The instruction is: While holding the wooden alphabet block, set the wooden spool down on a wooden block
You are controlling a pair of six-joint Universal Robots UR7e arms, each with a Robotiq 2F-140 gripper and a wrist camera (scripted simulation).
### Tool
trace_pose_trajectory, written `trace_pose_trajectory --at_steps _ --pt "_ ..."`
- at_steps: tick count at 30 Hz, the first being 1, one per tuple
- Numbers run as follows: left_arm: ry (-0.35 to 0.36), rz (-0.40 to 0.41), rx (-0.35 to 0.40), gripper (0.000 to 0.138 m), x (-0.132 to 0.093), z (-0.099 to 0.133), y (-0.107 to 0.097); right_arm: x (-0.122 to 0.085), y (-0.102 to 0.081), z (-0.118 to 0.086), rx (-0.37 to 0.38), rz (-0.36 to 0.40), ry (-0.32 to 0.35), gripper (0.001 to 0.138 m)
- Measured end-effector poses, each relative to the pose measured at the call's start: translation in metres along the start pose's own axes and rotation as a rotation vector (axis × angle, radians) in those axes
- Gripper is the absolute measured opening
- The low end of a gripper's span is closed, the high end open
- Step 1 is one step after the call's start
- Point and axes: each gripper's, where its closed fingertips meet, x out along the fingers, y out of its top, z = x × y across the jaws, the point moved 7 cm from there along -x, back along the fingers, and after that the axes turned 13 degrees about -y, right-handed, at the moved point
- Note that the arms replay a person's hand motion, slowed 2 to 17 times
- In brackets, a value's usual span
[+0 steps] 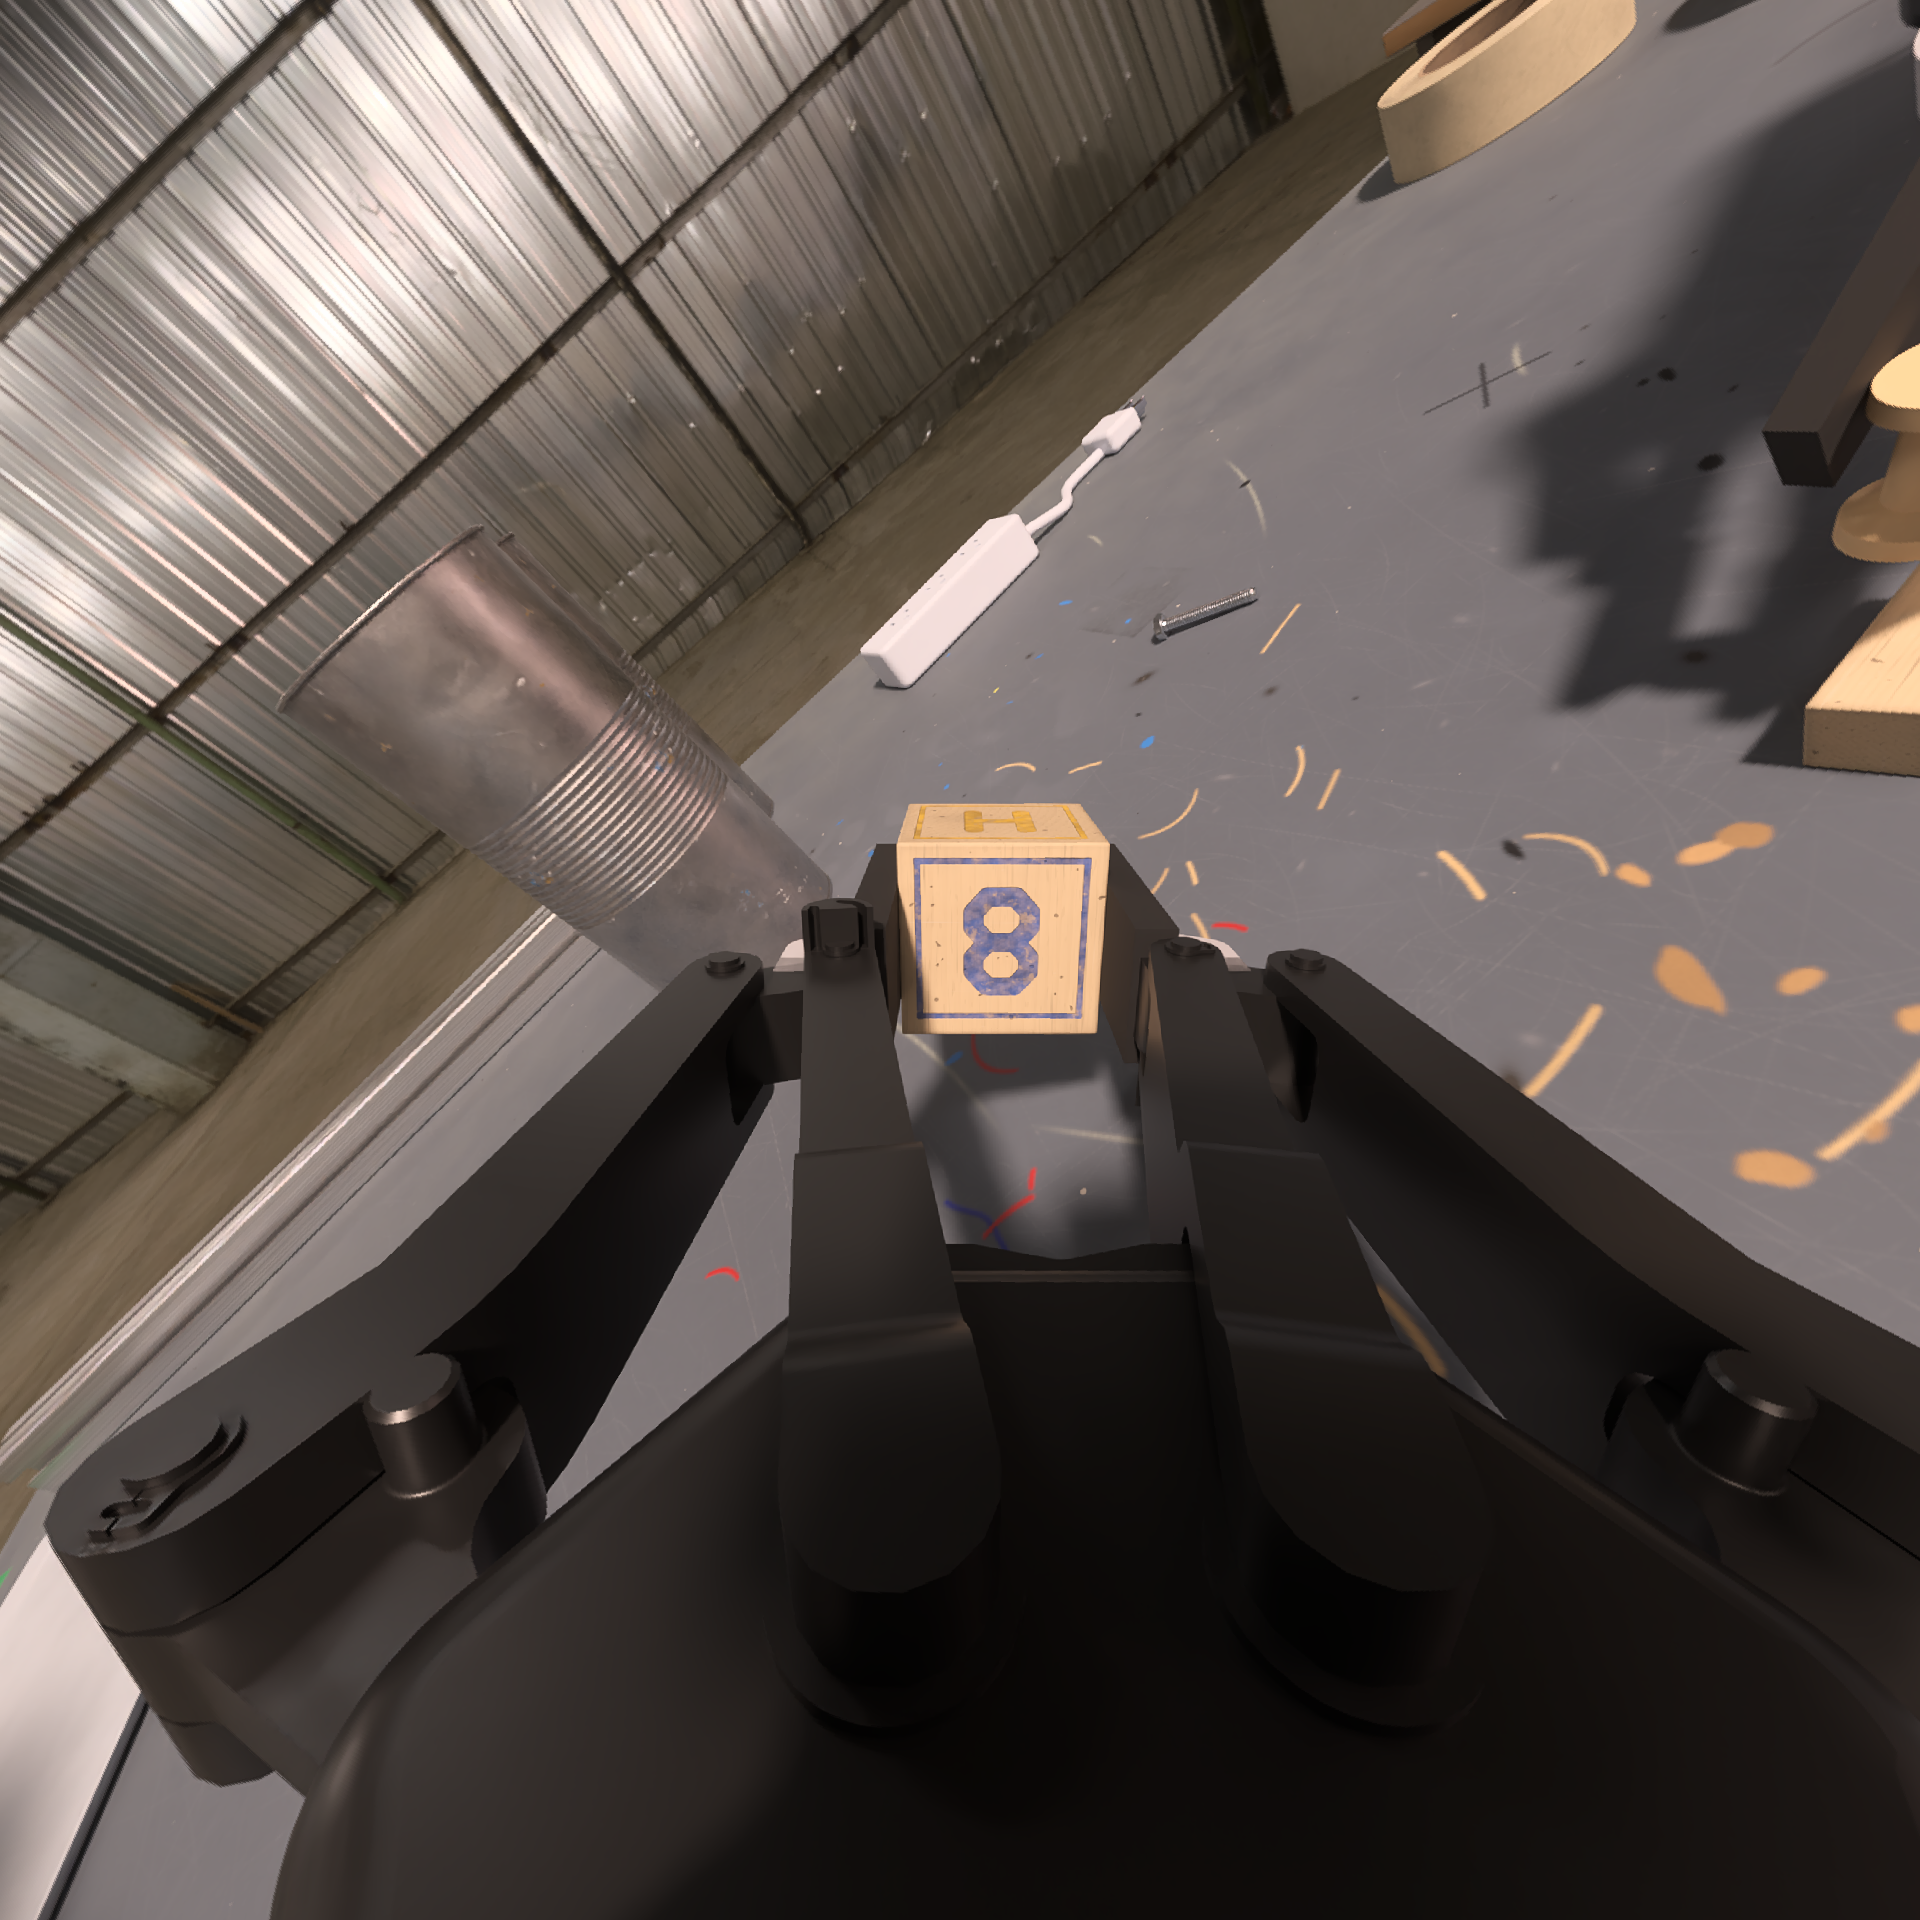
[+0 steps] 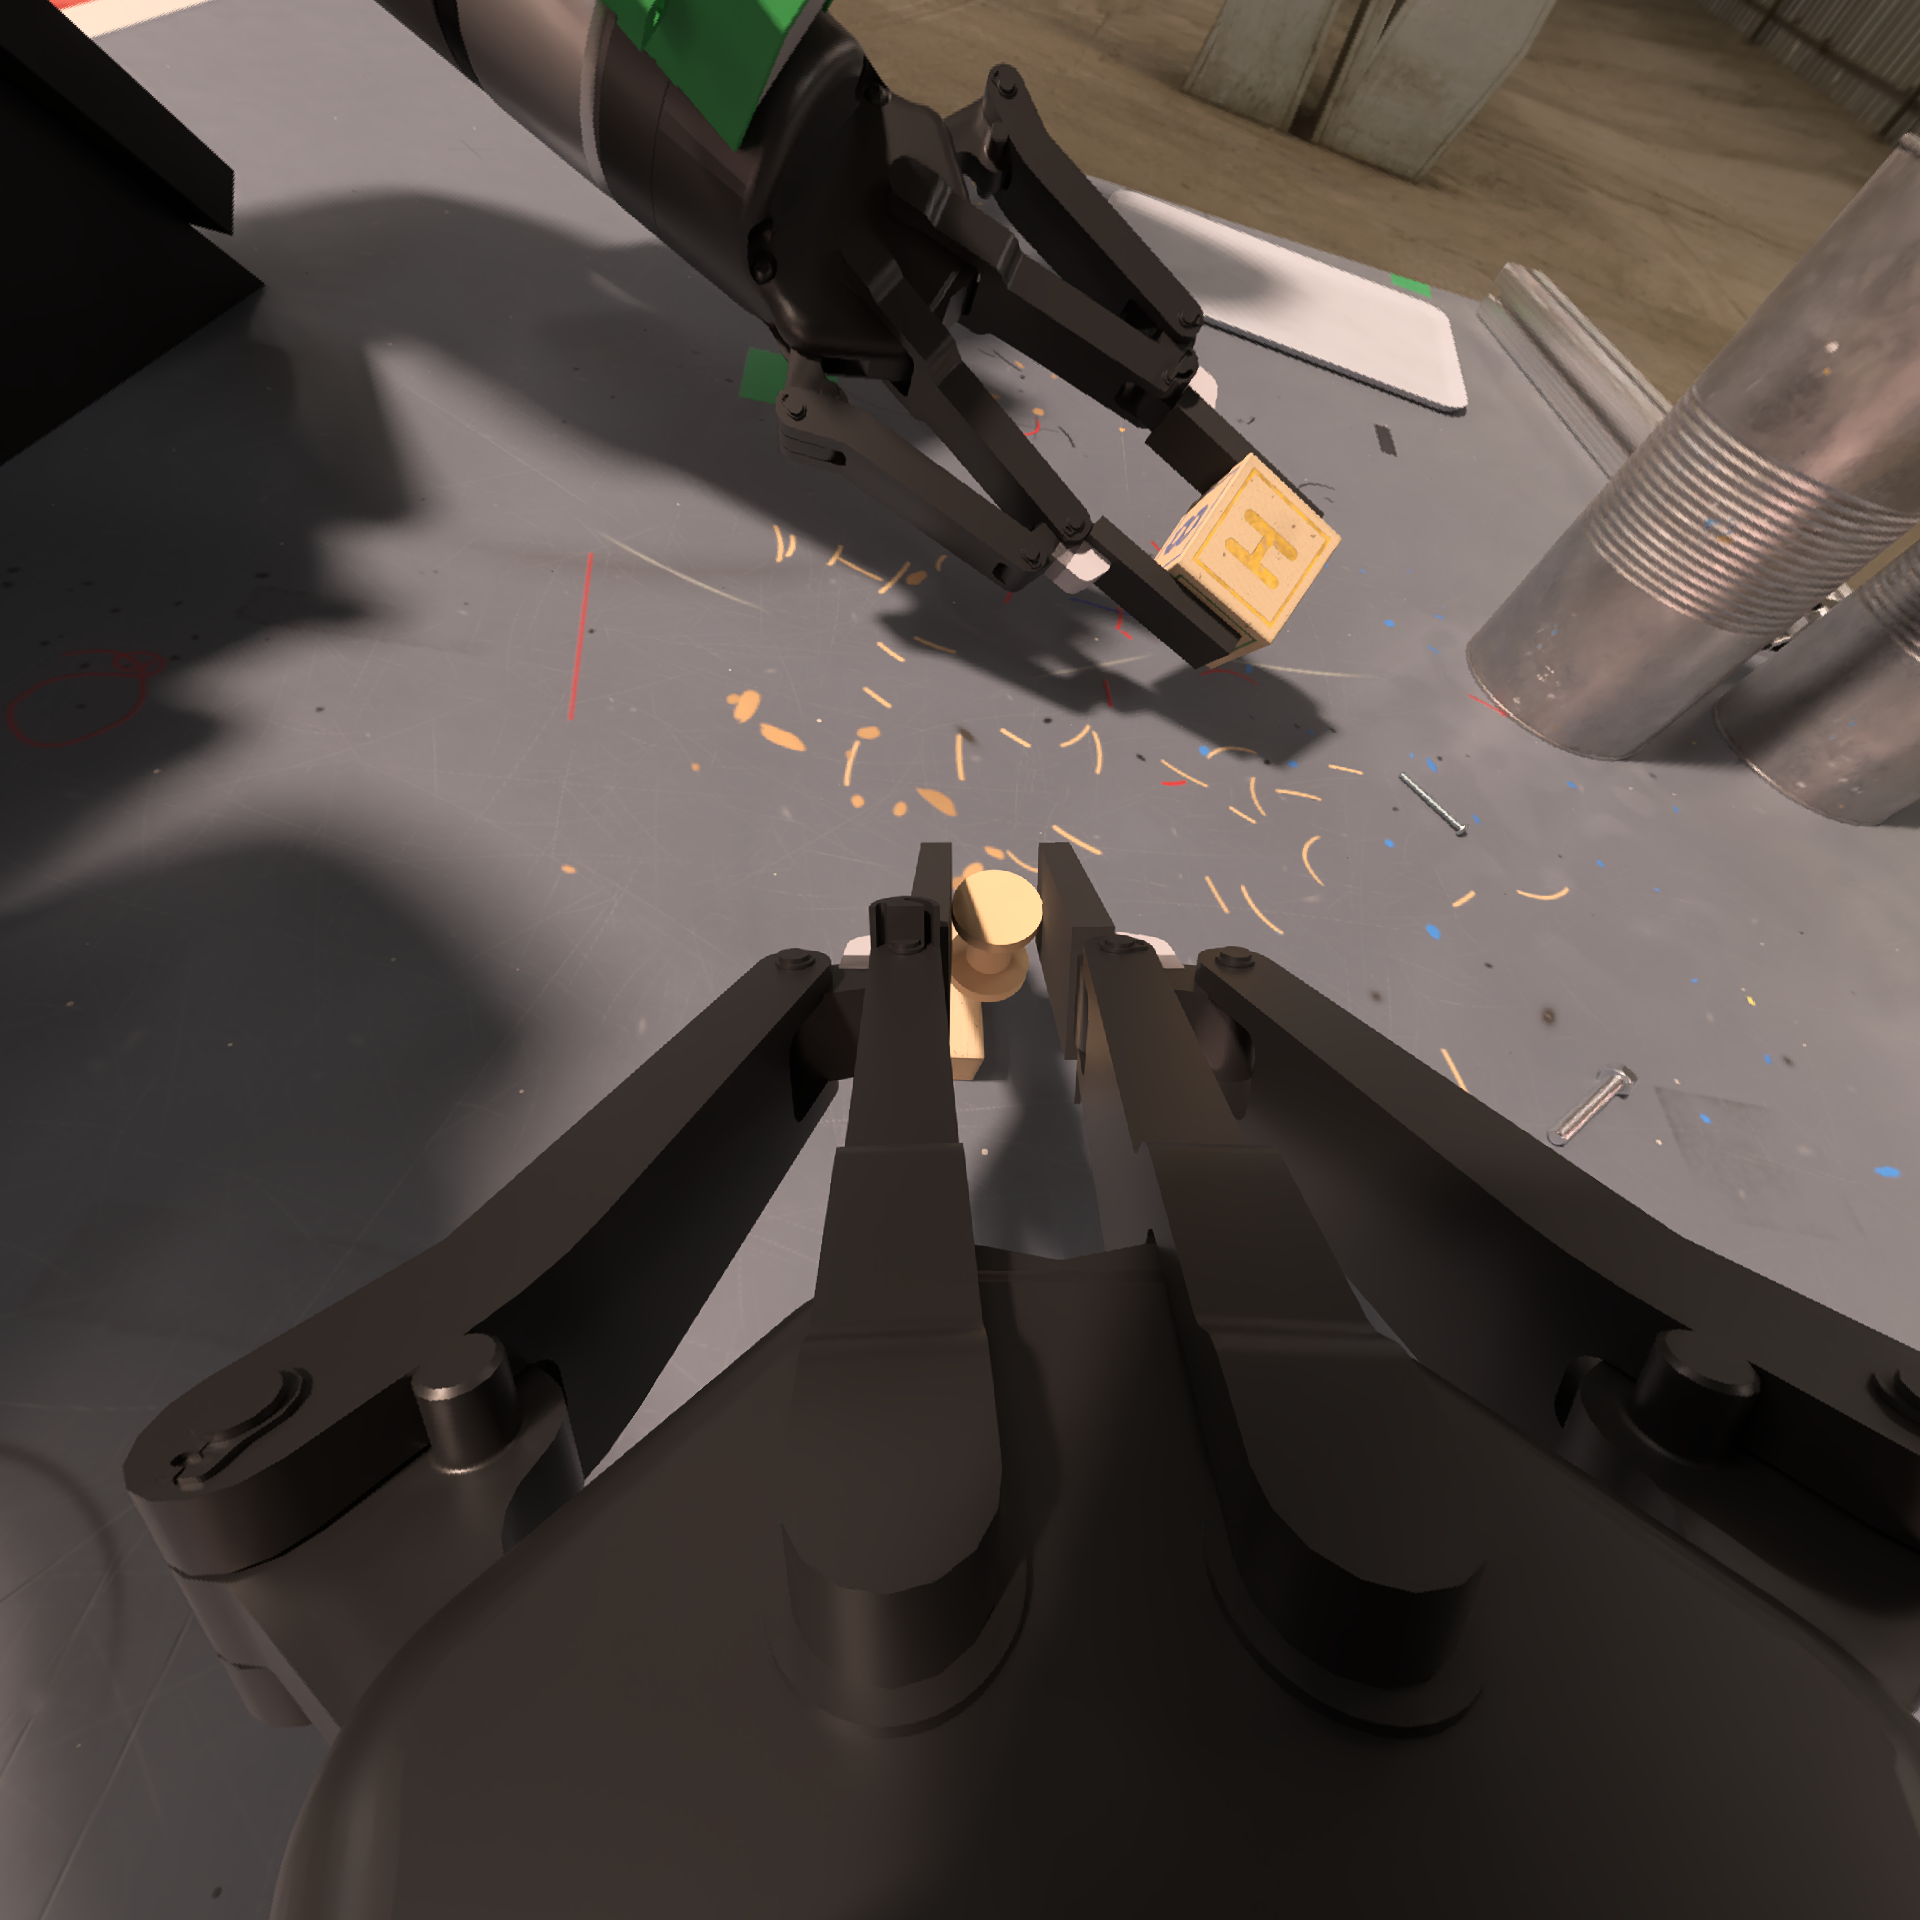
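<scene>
The left end effector is clamped on the pale wooden alphabet block, a cube with blue and yellow printed faces, one black finger pressed to each side. In the right wrist view this same block hangs clear above the scratched grey desk, casting a shadow on the surface below it.

The right end effector has its fingers drawn in close on either side of the small light-brown wooden spool. The spool is held upright just above a narrow pale wooden block, of which only a sliver shows behind the left-hand finger.

Measured from the alphabet block in the left wrist view: a dull ribbed metal cylinder stands just to its left, a white power strip with its cord lies beyond it, and a small steel screw lies beyond and to the right. A tan wooden ring sits well apart, at the far right corner.
</scene>
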Motion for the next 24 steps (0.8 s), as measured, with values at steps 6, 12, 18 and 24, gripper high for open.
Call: trace_pose_trajectory --at_steps 6,12,18,24 --pt "-0.002 -0.003 0.002 0.045 0.0003 0.0004 0.0 0.0025 -0.0004 -0.0016 -0.011 -0.012 0.003 0.022" --pt "-0.003 -0.002 -0.001 0.045 0.0002 0.0 0.0 0.0048 -0.0011 -0.0034 -0.019 -0.021 0.007 0.022" --pt "-0.005 -0.003 0.0 0.045 0.0003 0.0003 0.0 0.0068 -0.0027 -0.0034 -0.023 -0.028 0.003 0.022" --pt "-0.008 -0.005 0.004 0.045 0.0005 0.0008 0.0 0.0083 -0.0034 -0.003 -0.011 -0.025 0.007 0.022"
